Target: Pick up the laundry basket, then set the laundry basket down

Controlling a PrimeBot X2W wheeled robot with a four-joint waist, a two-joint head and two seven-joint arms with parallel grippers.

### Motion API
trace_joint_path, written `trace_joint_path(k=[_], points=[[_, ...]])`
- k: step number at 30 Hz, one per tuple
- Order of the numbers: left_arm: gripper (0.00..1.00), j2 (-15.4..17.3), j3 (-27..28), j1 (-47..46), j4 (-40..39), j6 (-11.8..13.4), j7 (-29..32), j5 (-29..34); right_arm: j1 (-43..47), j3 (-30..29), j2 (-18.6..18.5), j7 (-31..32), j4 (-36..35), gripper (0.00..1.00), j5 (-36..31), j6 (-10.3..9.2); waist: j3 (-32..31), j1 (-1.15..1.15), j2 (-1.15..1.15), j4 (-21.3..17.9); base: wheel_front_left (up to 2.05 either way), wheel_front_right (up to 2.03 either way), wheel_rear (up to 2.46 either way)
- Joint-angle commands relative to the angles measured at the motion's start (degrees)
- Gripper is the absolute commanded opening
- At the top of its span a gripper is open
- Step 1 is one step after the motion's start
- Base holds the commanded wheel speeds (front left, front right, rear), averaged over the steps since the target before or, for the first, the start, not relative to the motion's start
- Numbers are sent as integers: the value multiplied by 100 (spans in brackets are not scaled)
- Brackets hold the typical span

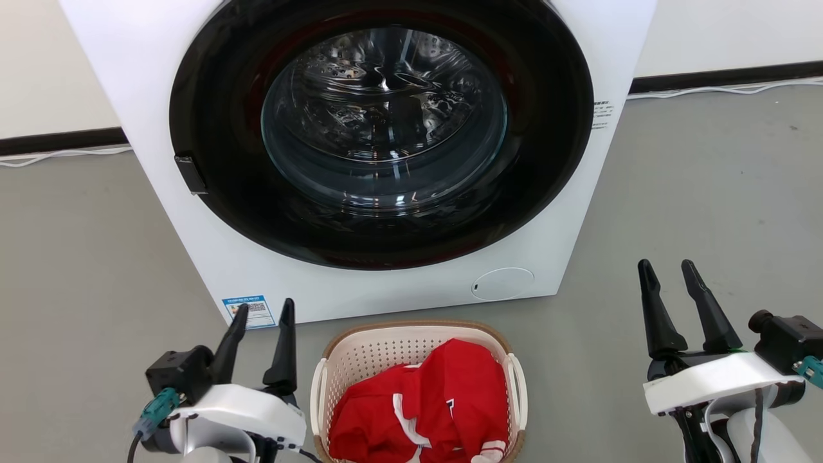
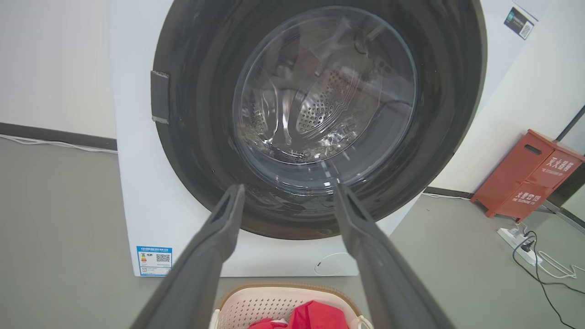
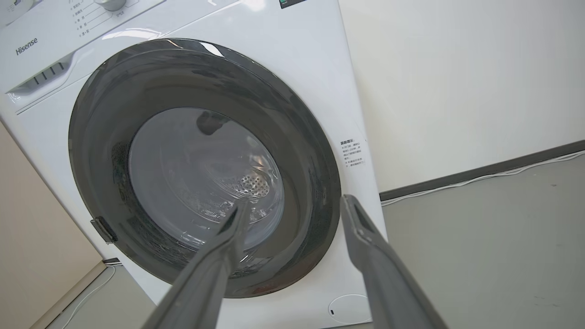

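Observation:
The laundry basket (image 1: 379, 350), cream-white with a brown rim and white side handles, stands on the grey floor in front of the washing machine, at the bottom centre of the head view. Red clothing (image 1: 431, 405) lies in it. My left gripper (image 1: 263, 308) is open just left of the basket, fingers pointing at the machine, nothing between them. My right gripper (image 1: 665, 267) is open well to the basket's right, apart from it. In the left wrist view the basket's far rim (image 2: 274, 292) shows between and below my left gripper (image 2: 288, 189).
A white front-loading washing machine (image 1: 566, 212) with a shut dark round door (image 1: 379, 128) stands right behind the basket. In the left wrist view a red box (image 2: 530, 173) and a power strip with cables (image 2: 521, 240) lie at the right by the wall. My right gripper (image 3: 292, 205) faces the machine door (image 3: 201, 169).

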Motion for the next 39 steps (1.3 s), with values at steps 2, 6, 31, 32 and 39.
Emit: trace_joint_path(k=[2,6,31,32,39], points=[[100,18,235,-28,-240,69,-37,126,4,62,-14,-68,-136,100,-101,41,0,1,0,-16,0,0,0],[100,4,278,27,-324,77,-37,187,7,64,19,-68,-110,100,-130,41,16,1,0,-23,0,0,0],[100,-8,163,76,-268,117,-37,0,-40,197,-5,-68,-7,100,-59,41,-14,1,0,-27,0,0,0],[100,-8,162,75,-262,117,-37,2,-43,198,-4,-68,-4,100,-56,41,-14,1,0,-30,0,0,0],[0,-86,39,278,95,82,31,-53,182,62,152,40,331,0,43,-1,-16,1,0,-34,0,0,0]])
